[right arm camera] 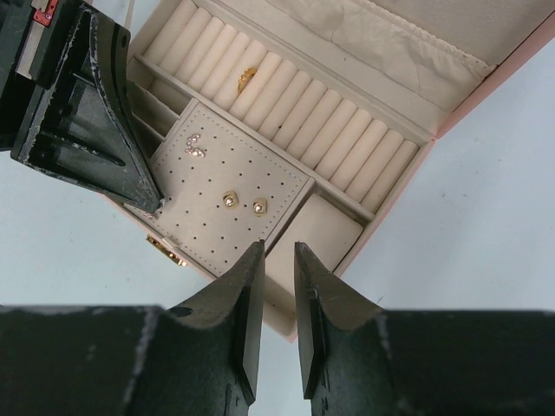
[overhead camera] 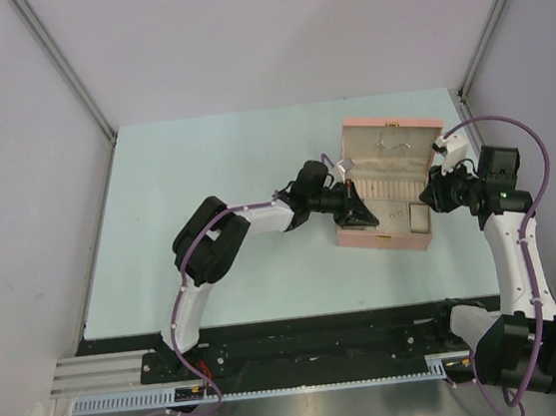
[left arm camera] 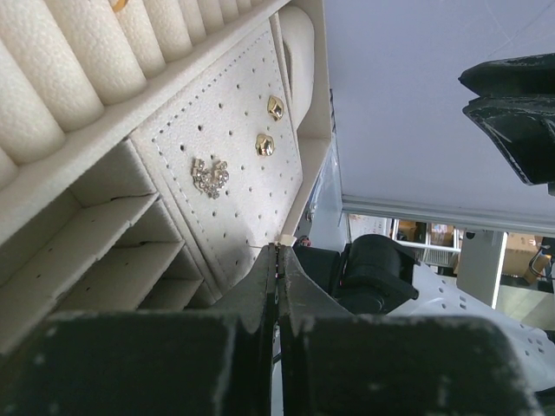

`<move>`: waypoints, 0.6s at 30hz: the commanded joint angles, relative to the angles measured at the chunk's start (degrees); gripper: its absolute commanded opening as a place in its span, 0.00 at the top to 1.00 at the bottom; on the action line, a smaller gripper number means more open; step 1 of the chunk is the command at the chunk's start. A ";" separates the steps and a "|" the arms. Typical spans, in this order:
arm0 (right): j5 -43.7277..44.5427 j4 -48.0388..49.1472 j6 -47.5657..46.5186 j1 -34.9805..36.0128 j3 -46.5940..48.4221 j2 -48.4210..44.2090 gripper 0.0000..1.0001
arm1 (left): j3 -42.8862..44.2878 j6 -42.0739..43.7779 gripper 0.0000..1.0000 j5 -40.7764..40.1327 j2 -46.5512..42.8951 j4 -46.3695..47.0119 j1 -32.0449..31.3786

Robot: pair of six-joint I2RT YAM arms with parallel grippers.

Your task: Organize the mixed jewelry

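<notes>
The pink box (overhead camera: 429,122) stands open. On its cream perforated panel (right arm camera: 251,238) sit two gold studs (right arm camera: 229,200) and a crystal pair (right arm camera: 194,146). A gold ring (right arm camera: 244,76) sits in the ring rolls. In the left wrist view the studs (left arm camera: 264,145) and the crystal piece (left arm camera: 209,178) show on the same panel. My left gripper (left arm camera: 277,249) (overhead camera: 364,216) is shut at the panel's front corner, with a small cream tab (left arm camera: 286,236) at its tips. My right gripper (right arm camera: 277,247) (overhead camera: 435,190) is open and empty above the cream rectangular pad (right arm camera: 334,227).
The box has narrow slotted compartments (left arm camera: 113,260) left of the panel and a gold clasp (right arm camera: 165,251) on its front. A thin chain (overhead camera: 391,141) hangs in the lid. The grey walls stand close behind and to the right.
</notes>
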 commanded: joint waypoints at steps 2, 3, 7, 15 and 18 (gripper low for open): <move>-1.25 -0.18 -0.78 -0.28 0.04 -1.28 0.75 | -1.23 1.10 1.00 0.64 -2.05 -2.69 -0.76; -1.16 -0.27 -0.78 -0.37 0.04 -1.20 0.75 | -1.14 1.09 1.00 0.64 -1.96 -2.69 -0.68; -1.16 -0.18 -0.87 -0.37 0.04 -1.20 0.75 | -0.97 1.09 1.00 1.08 -1.78 -2.34 -0.76; -1.24 -0.36 -0.87 -0.37 -0.05 -1.28 0.75 | 0.26 0.30 1.00 1.70 -0.91 -1.20 -0.76; -1.24 -0.36 -0.87 -0.37 0.04 -1.11 0.75 | 0.79 0.21 1.00 1.87 -0.55 -1.02 -0.68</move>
